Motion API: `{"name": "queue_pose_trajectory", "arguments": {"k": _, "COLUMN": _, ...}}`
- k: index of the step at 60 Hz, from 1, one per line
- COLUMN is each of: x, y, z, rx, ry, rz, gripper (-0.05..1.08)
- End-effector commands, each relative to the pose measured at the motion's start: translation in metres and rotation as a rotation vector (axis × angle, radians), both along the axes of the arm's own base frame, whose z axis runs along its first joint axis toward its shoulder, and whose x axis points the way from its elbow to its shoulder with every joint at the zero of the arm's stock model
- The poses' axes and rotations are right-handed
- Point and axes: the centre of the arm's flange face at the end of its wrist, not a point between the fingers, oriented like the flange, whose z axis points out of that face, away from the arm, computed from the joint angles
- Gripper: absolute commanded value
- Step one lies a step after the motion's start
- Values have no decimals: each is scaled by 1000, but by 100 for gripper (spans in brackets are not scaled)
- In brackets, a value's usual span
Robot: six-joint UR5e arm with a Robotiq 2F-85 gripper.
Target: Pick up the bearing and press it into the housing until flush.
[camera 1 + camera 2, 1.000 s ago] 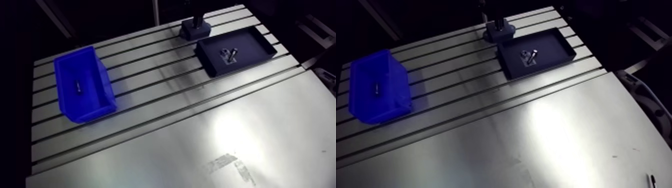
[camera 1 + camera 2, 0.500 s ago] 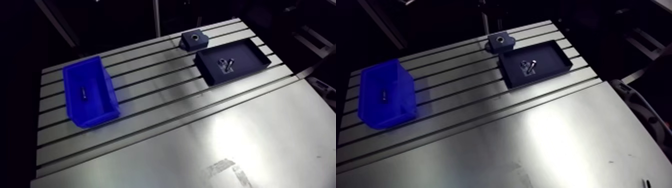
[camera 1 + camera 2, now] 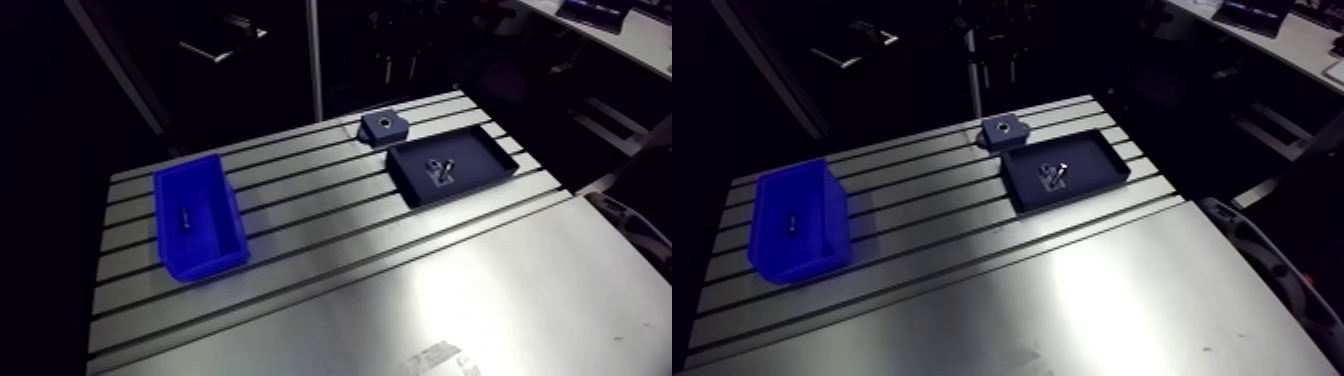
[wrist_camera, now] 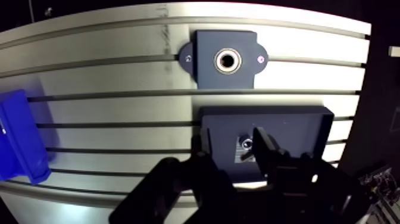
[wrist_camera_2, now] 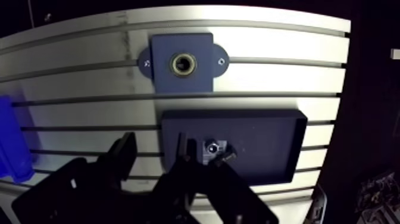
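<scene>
Gripper (image 4: 232,146): fingers spread, empty, above the black tray (image 4: 297,128).
Housing (image 3: 392,132): upper centre, arm view; bearing (image 4: 228,59) seated in bore.
Blue bin (image 3: 210,262): left of centre.

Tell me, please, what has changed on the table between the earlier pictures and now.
Earlier the gripper stood down on the housing; it has since lifted off and out of the arm view, and now hangs open over the tray, holding nothing. The arm view itself has pulled back, so that shift is the camera's. The housing, the tray with its small parts and the blue bin stayed in place.
</scene>
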Motion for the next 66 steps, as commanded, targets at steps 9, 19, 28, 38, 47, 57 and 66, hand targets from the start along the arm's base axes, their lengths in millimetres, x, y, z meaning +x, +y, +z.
{"name": "queue_pose_trajectory", "arguments": {"k": 9, "x": 42, "y": -19, "z": 98, "rx": 5, "ry": 19, "rz": -48, "gripper": 0}}
{"name": "queue_pose_trajectory", "arguments": {"k": 19, "x": 45, "y": -20, "z": 110, "rx": 7, "ry": 32, "rz": -76, "gripper": 0}}
{"name": "queue_pose_trajectory", "arguments": {"k": 28, "x": 49, "y": -26, "z": 128, "rx": 15, "ry": 62, "rz": -85, "gripper": 0}}
{"name": "queue_pose_trajectory", "arguments": {"k": 38, "x": 53, "y": -55, "z": 129, "rx": 15, "ry": 63, "rz": -42, "gripper": 0}}
{"name": "queue_pose_trajectory", "arguments": {"k": 47, "x": 57, "y": -67, "z": 141, "rx": 17, "ry": 86, "rz": -26, "gripper": 0}}
{"name": "queue_pose_trajectory", "arguments": {"k": 57, "x": 64, "y": -84, "z": 154, "rx": 19, "ry": 109, "rz": -6, "gripper": 0}}
{"name": "queue_pose_trajectory", "arguments": {"k": 66, "x": 68, "y": -113, "z": 156, "rx": 20, "ry": 109, "rz": 1, "gripper": 0}}
